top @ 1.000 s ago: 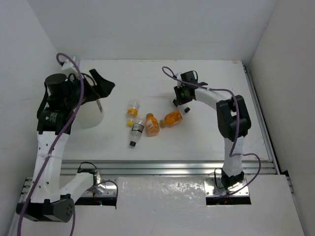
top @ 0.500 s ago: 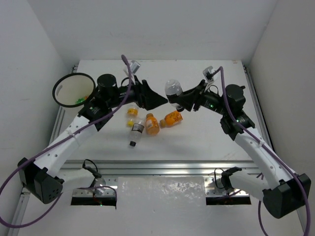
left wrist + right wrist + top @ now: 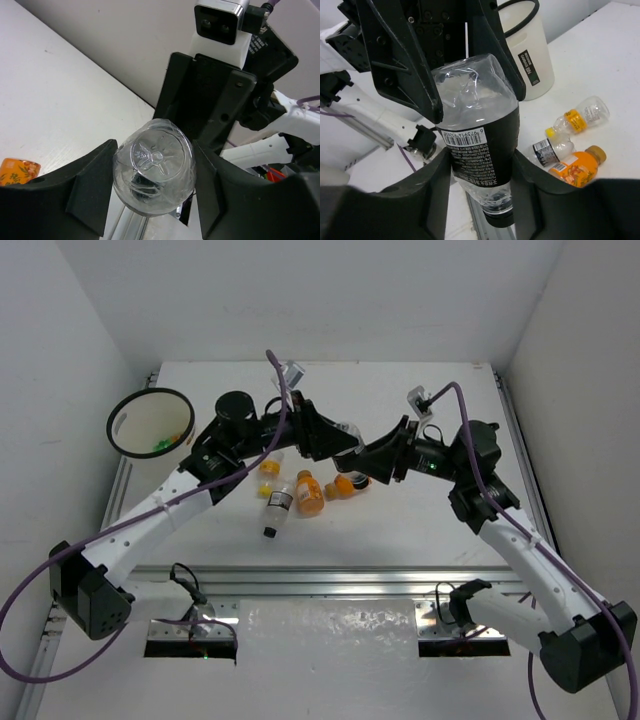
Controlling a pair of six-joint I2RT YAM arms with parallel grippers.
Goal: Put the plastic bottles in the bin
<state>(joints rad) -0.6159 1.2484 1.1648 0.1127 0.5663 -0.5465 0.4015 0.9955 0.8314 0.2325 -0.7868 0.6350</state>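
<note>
Held bottle: a clear plastic bottle with a black label (image 3: 475,130) hangs in the air over the middle of the white table (image 3: 420,530), between the two grippers.
Long axis: it runs roughly from back to front and downward, across the line joining the grippers.
Pointing: the rounded base faces up and to the back, towards the left wrist camera. The dark cap end faces down and to the front.
Right gripper (image 3: 480,185): its fingers are narrow and clamp the labelled body near the cap end.
Left gripper (image 3: 154,160): its fingers are drawn in against both sides of the base end.
Bin: a white cylindrical bucket with a thin black rim (image 3: 150,390) stands at the far left of the table, well apart from the held bottle. Something green shows inside it.
Bottles on the table: a clear one with a yellow band (image 3: 268,465), a clear one with a black label (image 3: 277,505) and two orange ones (image 3: 308,493) (image 3: 345,483) lie below the grippers.
</note>
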